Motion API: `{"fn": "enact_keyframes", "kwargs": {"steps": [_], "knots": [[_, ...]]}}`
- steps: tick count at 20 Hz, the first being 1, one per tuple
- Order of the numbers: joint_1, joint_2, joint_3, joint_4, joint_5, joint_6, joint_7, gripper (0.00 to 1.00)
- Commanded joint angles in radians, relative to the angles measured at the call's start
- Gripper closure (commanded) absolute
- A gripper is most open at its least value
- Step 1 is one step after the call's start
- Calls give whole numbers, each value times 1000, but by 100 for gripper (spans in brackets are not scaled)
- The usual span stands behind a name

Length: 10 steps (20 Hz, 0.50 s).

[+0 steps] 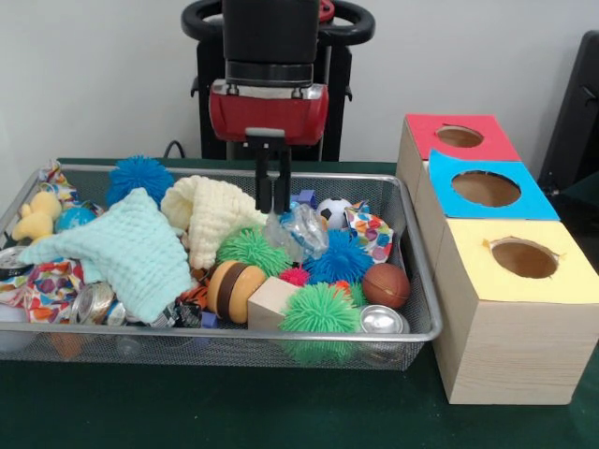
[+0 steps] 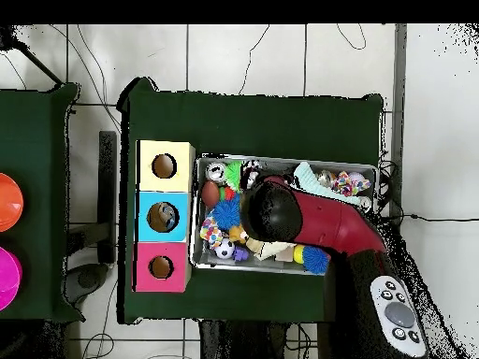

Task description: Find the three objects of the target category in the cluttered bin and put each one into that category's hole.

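Gripper [image 1: 273, 208] just above clutter in wire bin [image 1: 412, 224], fingers close together – look pinched on crinkly clear plastic [image 1: 301, 230] mid-bin, betw. cream cloth [image 1: 208, 213] & soccer ball [image 1: 332, 213]. Red [image 1: 460, 137], blue [image 1: 486, 188], yellow hole [image 1: 524, 258] boxes beside bin.

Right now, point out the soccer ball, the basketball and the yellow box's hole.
soccer ball [image 1: 332, 212]: front view, its white face.
basketball [image 1: 386, 284]: front view, middle of its brown side.
yellow box's hole [image 1: 524, 258]: front view, the hole's dark inside.

Bin [image 1: 416, 281] of clutter left, three holed boxes [image 1: 505, 309] beside it, right
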Motion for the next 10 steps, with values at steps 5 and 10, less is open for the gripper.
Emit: {"fn": "enact_keyframes", "kwargs": {"steps": [5,10], "knots": [[55,-65,-26,109,72,153,179,100],[84,-83,-47,129,97,156,192,100]]}}
